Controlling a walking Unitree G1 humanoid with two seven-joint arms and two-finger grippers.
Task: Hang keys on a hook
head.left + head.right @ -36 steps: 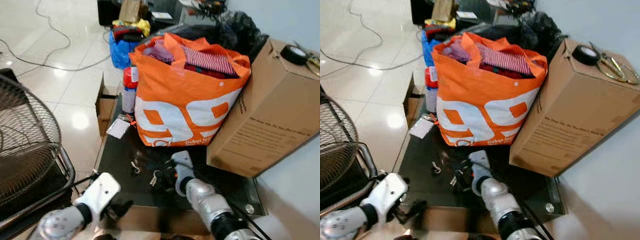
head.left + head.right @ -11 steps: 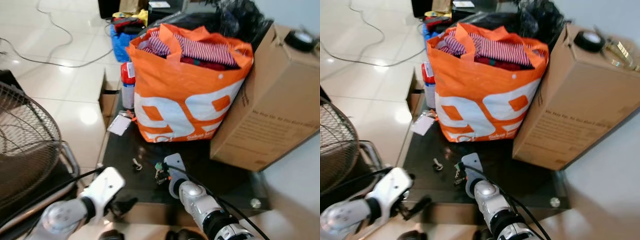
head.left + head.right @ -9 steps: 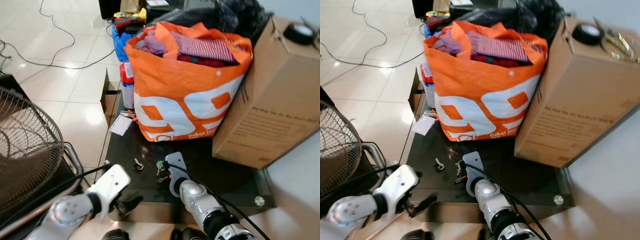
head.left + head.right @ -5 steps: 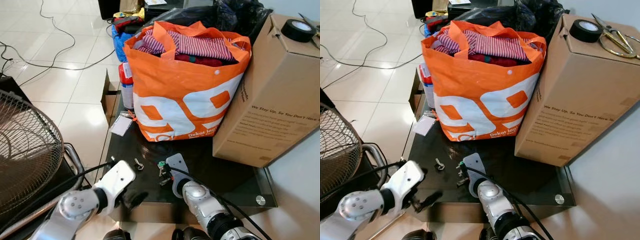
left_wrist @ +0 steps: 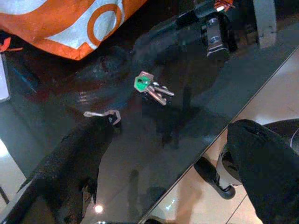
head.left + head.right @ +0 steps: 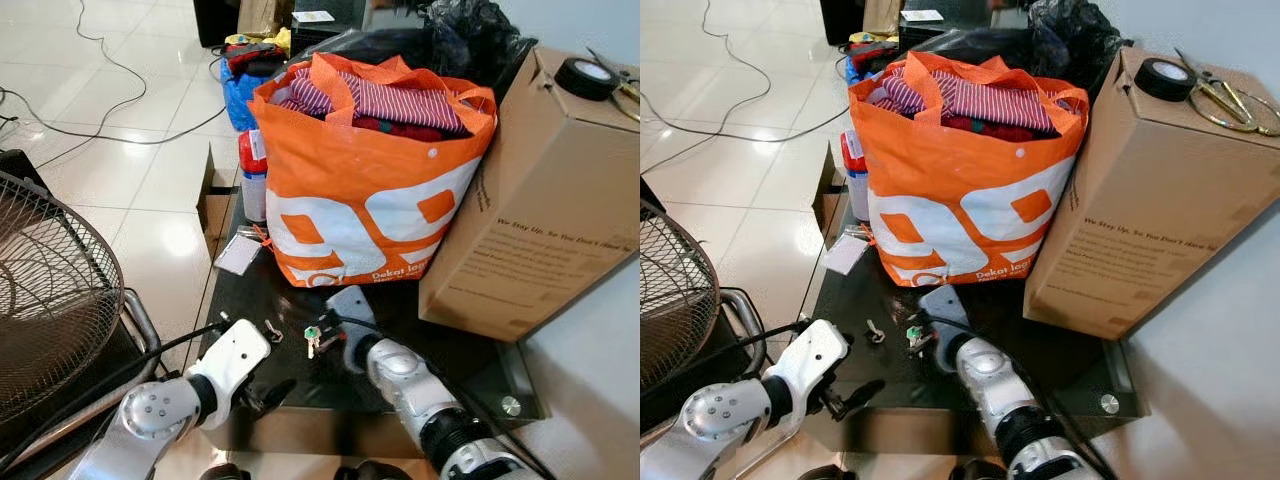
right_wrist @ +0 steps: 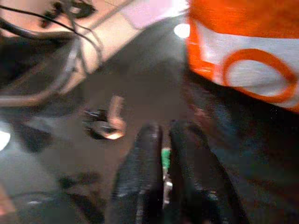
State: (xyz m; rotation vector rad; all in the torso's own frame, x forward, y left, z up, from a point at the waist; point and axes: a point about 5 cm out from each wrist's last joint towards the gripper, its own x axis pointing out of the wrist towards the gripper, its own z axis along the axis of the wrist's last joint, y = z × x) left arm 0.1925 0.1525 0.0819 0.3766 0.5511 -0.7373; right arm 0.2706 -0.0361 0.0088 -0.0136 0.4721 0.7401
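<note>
Left eye view: dark glass tabletop [image 6: 470, 362] crowded at the back by a bulging orange-and-white woven shopping bag [image 6: 370, 190] stuffed with striped cloth, with a tall brown cardboard box [image 6: 530, 210] leaning just beside it and carrying a roll of black tape [image 6: 585, 78] on top. Red-capped spray can [image 6: 254, 175] and white paper tag [image 6: 238, 254] wedged at the bag's left side; round wire fan grille [image 6: 50, 290] off the tabletop's left edge; cables trailing over pale floor tiles [image 6: 130, 150] behind. Small bunch of silver keys with a green head [image 6: 313, 337] held just above the glass near the front, pinched at the tip of the right hand [image 6: 322, 334], black fingers pressed together on it. Separate small silver hook [image 6: 271, 329] lying flat on the glass just left of the bunch. Left hand [image 6: 262, 398] low by the front edge of the tabletop. Left wrist view: left hand's fingers [image 5: 74, 168] spread wide apart, framing the green-headed bunch and the lone hook in between. Right wrist view: two black fingertips [image 7: 145, 154] closed side by side, a sliver of green peeking between them, blurred, orange bag close behind.
</note>
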